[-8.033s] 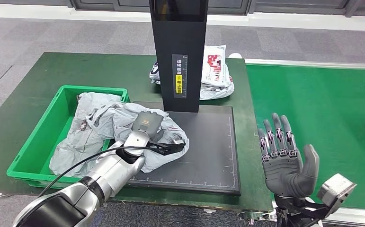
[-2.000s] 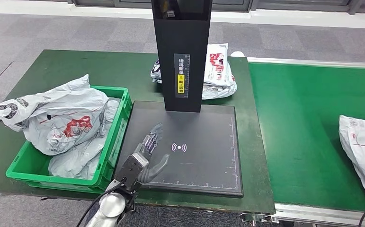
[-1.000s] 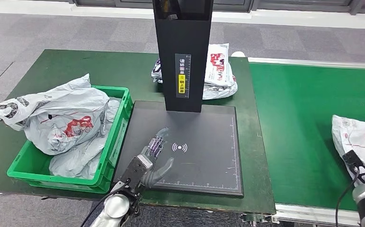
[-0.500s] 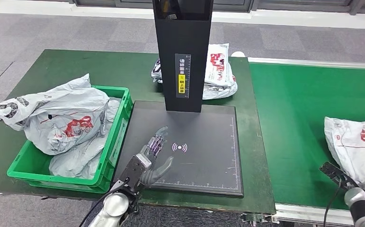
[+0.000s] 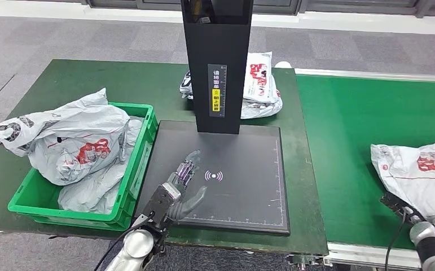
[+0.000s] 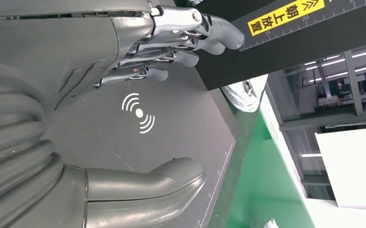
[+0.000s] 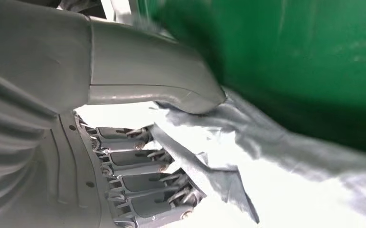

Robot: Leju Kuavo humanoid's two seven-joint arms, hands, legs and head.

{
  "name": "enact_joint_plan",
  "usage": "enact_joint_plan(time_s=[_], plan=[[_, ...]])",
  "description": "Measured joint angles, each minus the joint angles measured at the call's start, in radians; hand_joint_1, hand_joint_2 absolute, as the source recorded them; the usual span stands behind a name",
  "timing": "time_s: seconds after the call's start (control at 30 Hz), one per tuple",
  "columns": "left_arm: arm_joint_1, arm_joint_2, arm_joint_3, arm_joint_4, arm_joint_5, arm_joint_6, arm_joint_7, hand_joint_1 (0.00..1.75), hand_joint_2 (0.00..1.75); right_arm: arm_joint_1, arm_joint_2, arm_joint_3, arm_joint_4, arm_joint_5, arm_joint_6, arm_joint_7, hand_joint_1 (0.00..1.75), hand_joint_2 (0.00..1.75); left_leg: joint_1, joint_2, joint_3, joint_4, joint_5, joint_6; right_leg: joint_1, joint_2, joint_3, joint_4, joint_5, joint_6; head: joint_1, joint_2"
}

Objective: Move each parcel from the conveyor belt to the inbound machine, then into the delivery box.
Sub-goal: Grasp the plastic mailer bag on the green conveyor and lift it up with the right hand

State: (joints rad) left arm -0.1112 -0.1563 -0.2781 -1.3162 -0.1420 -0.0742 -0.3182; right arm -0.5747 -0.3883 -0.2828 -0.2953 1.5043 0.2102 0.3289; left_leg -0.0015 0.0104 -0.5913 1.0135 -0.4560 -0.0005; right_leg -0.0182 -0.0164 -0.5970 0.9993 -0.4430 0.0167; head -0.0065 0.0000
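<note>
Right hand [image 7: 124,156] is placed against the grey parcel [image 5: 423,172] at the conveyor belt's [image 5: 350,141] right edge, thumb and fingers apart around a fold; a firm hold cannot be told. Soft, slippery film is judged best gathered by that fold. Left hand [image 5: 178,189] is held spread, unladen.

Perhaps four parcels [image 5: 418,175], one crate [image 5: 141,144]
</note>
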Motion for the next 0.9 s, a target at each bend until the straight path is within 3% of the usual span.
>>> enact_joint_plan(time_s=[0.13,0.27,0.37,0.5,0.7,0.8,0.9], plan=[[0.002,0.002,0.000,-0.002,0.000,0.012,0.002,0.00,1.75,-0.011,0.003,-0.022,0.000,-0.086,-0.036,0.029,1.75,1.75,0.000,0.000,0.000,0.000,0.000,0.000,0.000,0.000,0.000,0.000,0.000,0.000,0.000,0.000],[0.010,0.006,0.000,-0.014,0.003,0.028,0.003,0.00,1.75,-0.030,0.013,-0.097,0.000,-0.222,-0.098,-0.019,1.75,1.75,0.000,0.000,0.000,0.000,0.000,0.000,0.000,-0.001,0.000,0.000,0.000,0.000,0.000,0.000],[0.024,0.009,0.000,-0.030,0.004,0.043,0.002,0.00,1.75,-0.056,0.025,-0.196,0.000,-0.392,-0.135,-0.159,1.75,1.75,0.000,0.000,-0.001,0.000,0.000,0.000,0.000,0.000,0.000,0.001,0.000,0.000,0.000,0.000],[0.045,0.014,0.003,-0.048,0.001,0.060,-0.007,0.00,1.75,-0.093,0.046,-0.334,0.000,-0.606,-0.095,-0.371,1.75,1.75,0.000,-0.001,-0.001,0.000,0.000,0.000,0.000,-0.001,0.000,0.001,0.000,0.000,0.000,0.000],[0.063,0.017,0.005,-0.057,-0.004,0.075,-0.021,0.00,1.75,-0.120,0.074,-0.460,-0.001,-0.742,-0.024,-0.517,1.75,1.75,0.000,-0.003,-0.001,0.000,0.000,0.000,0.000,-0.002,0.001,0.001,0.000,0.000,0.000,0.000],[0.074,0.017,0.006,-0.057,-0.008,0.094,-0.035,0.00,1.75,-0.125,0.103,-0.474,-0.026,-0.836,0.054,-0.635,1.75,1.75,0.000,-0.003,-0.001,0.000,0.000,0.000,0.000,-0.001,0.001,0.001,0.000,0.000,0.000,0.000],[0.086,0.017,0.007,-0.057,-0.015,0.103,-0.043,0.00,1.75,-0.118,0.149,-0.466,-0.091,-0.958,0.133,-0.690,1.75,1.75,0.001,-0.003,-0.001,0.000,0.001,-0.001,0.000,-0.002,0.001,0.001,0.000,0.000,0.000,0.000]])
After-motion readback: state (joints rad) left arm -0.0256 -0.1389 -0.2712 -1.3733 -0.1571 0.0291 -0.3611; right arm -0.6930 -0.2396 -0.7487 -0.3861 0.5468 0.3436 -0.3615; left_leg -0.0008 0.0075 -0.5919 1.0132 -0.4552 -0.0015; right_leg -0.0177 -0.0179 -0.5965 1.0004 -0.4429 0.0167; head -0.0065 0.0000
